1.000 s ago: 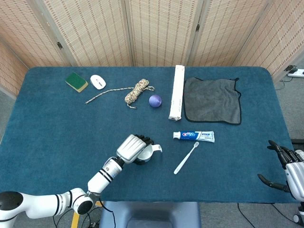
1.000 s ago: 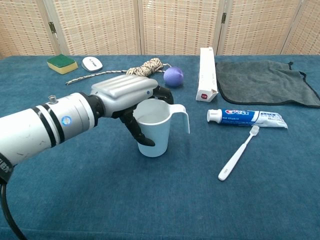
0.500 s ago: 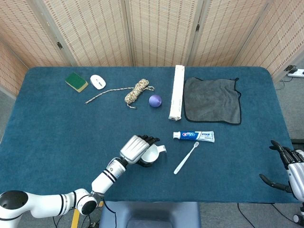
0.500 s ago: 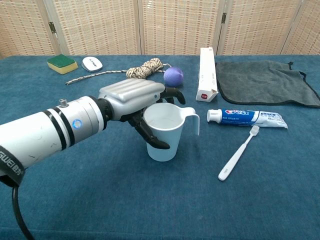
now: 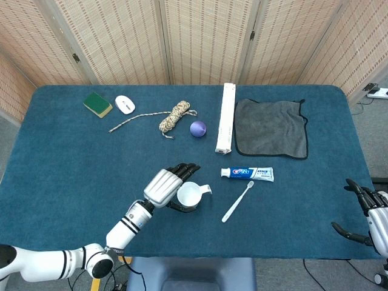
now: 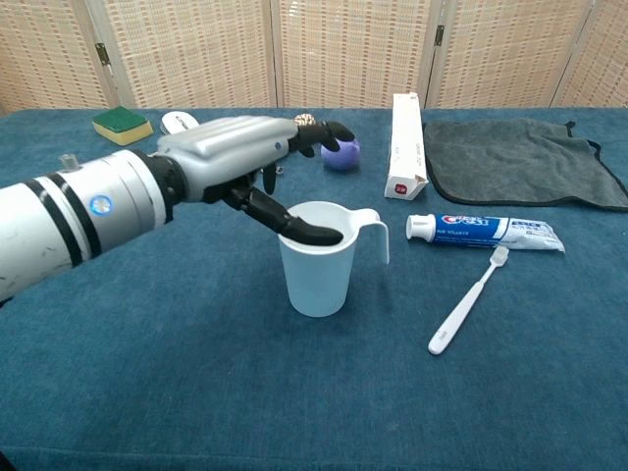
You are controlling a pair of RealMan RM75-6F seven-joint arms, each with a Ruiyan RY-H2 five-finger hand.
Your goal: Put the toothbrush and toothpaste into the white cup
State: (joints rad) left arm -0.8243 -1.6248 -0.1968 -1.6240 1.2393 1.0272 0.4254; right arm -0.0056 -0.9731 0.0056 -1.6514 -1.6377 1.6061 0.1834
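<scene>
The white cup (image 5: 190,195) (image 6: 319,270) stands upright near the table's front middle, handle pointing right. My left hand (image 5: 163,185) (image 6: 231,162) hovers just above and to the left of it with fingers stretched out. The thumb reaches over the cup's rim, and the hand holds nothing. The toothpaste tube (image 5: 247,174) (image 6: 486,231) lies flat to the right of the cup. The white toothbrush (image 5: 237,202) (image 6: 468,301) lies slanted just in front of the tube. My right hand (image 5: 367,212) rests at the table's front right edge, fingers apart and empty.
A long white box (image 5: 225,118) (image 6: 402,145) and a grey cloth (image 5: 270,127) lie behind the toothpaste. A purple ball (image 5: 198,128), a coil of rope (image 5: 174,116), a white oval object (image 5: 125,104) and a green sponge (image 5: 97,104) sit along the back left.
My left hand let go of the cup, rose and spread its fingers. The cup had been shifted slightly right and now stands free. The right hand barely moved.
</scene>
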